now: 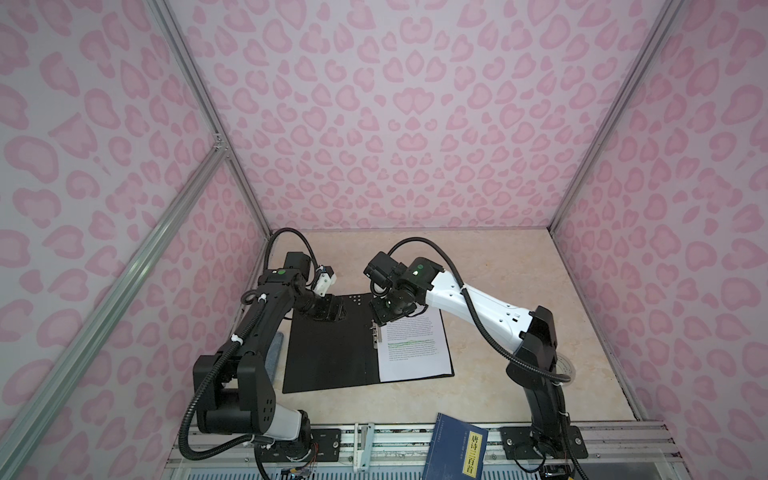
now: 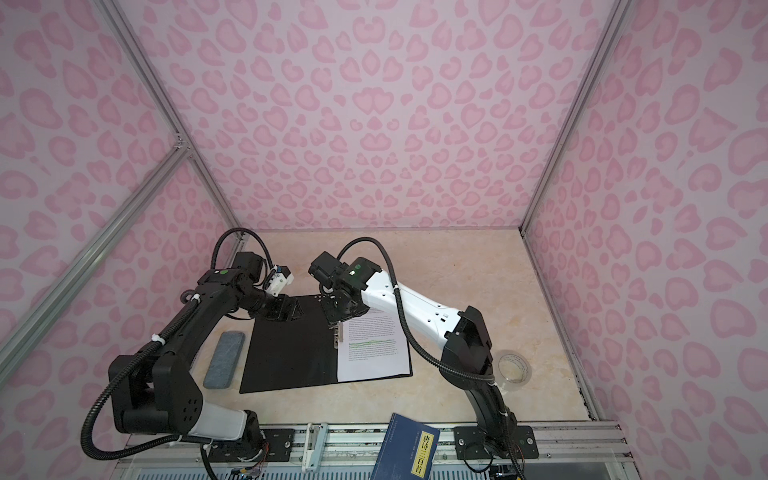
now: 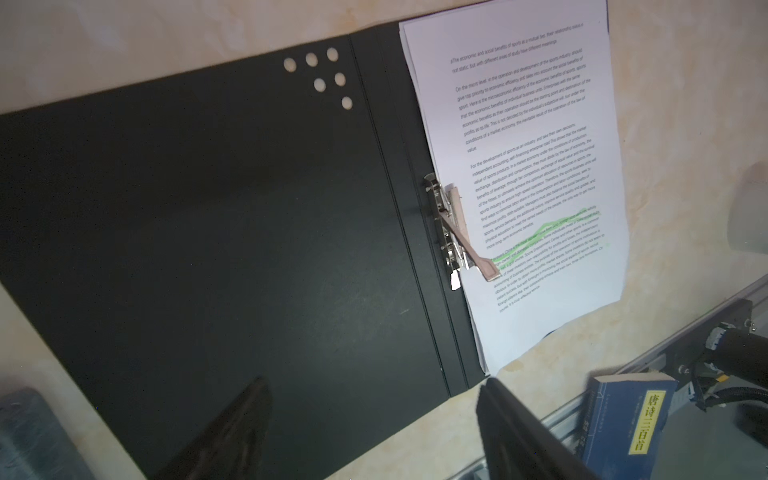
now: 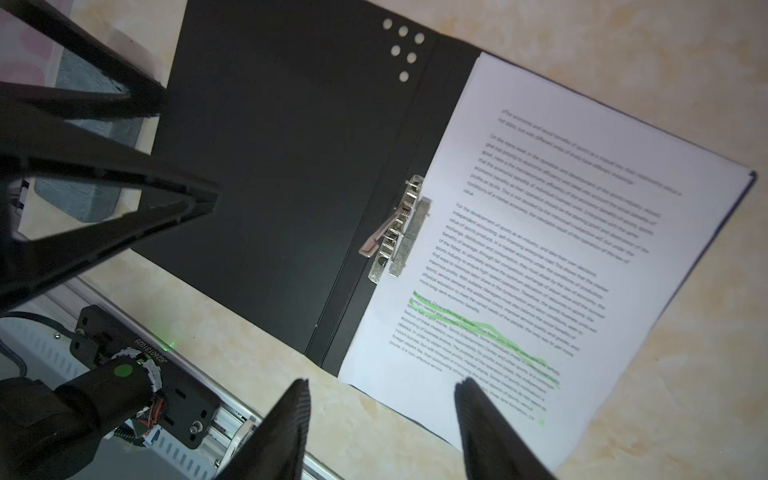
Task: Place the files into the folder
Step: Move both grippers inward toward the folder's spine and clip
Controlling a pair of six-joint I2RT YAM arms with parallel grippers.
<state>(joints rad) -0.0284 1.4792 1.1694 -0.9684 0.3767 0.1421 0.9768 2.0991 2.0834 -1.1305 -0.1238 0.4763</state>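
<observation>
Left gripper [image 3: 374, 382], jaws apart and empty, hovers over the folder [image 1: 328, 349], open flat on the tabletop [image 1: 540, 270] nearer its left edge. Its clip [image 3: 446, 224] lever stands raised: you risk loose sheets sliding if either gripper drags them. The files [image 1: 415, 345], white, green-marked, slightly fanned, lie on the right leaf. Right gripper [image 4: 383, 382]: apart, empty, above their far edge.

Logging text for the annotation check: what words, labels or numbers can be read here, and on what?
"唐诗三百首": yellow label on the blue book.
"The economic and social benefits of sports": opening line of the top sheet of the files; the rest is too small.
Digits on an arm's base plate: too blurred.
</observation>
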